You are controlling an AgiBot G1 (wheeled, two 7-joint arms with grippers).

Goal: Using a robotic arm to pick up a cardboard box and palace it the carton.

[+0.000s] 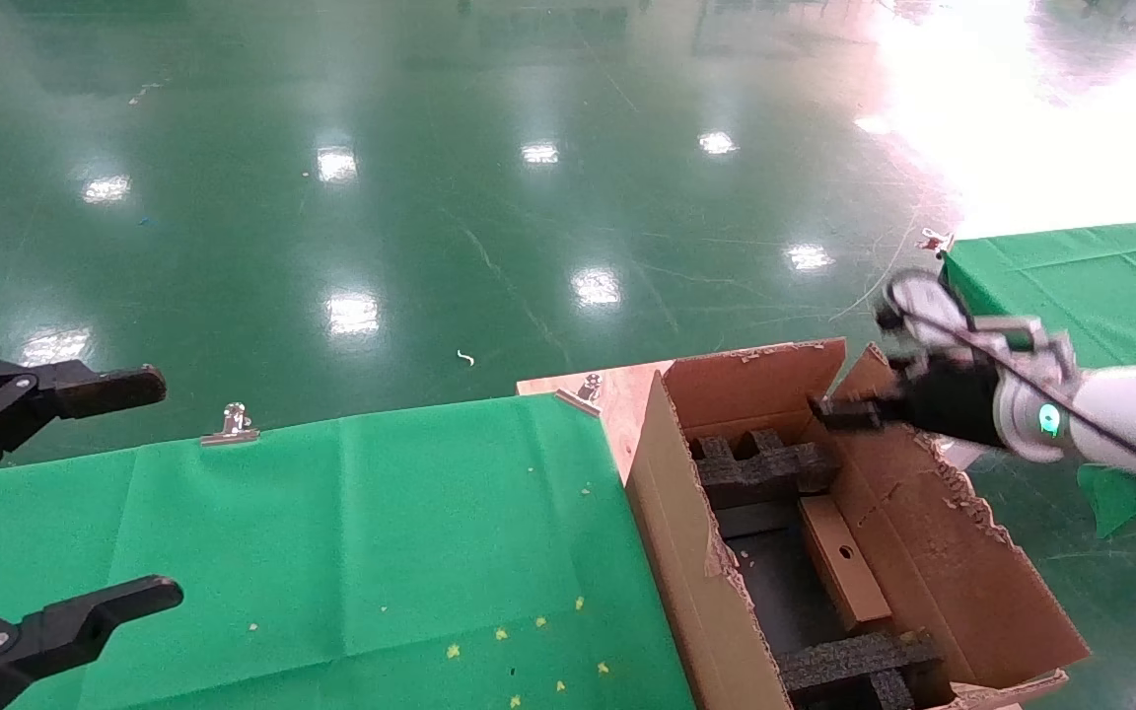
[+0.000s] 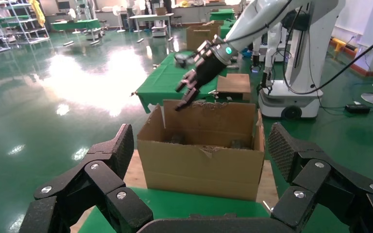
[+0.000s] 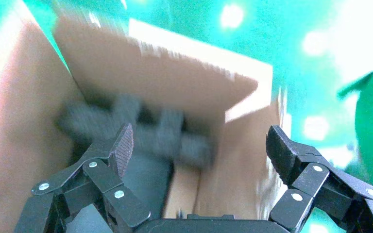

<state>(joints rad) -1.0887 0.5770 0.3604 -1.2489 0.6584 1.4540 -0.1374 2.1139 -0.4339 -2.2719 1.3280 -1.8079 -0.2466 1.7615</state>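
The large brown carton (image 1: 686,552) stands open at the right end of my table, with black foam inserts (image 1: 765,468) at both ends. The small flat cardboard box (image 1: 844,562) lies inside it between the foam pieces, against the right wall. My right gripper (image 1: 854,365), on the white arm with the teal ring, hovers over the carton's far right corner, open and empty. In the right wrist view it (image 3: 201,141) looks down into the carton (image 3: 165,73). The left wrist view shows the carton (image 2: 201,165) and the right gripper (image 2: 182,97) above it. My left gripper (image 1: 159,488) is parked at the far left, open.
The green-cloth table (image 1: 331,542) stretches left of the carton, with metal clips (image 1: 231,424) on its far edge. A second green table (image 1: 1081,276) stands at the right. Shiny green floor lies beyond. Another robot base (image 2: 291,77) stands behind the carton.
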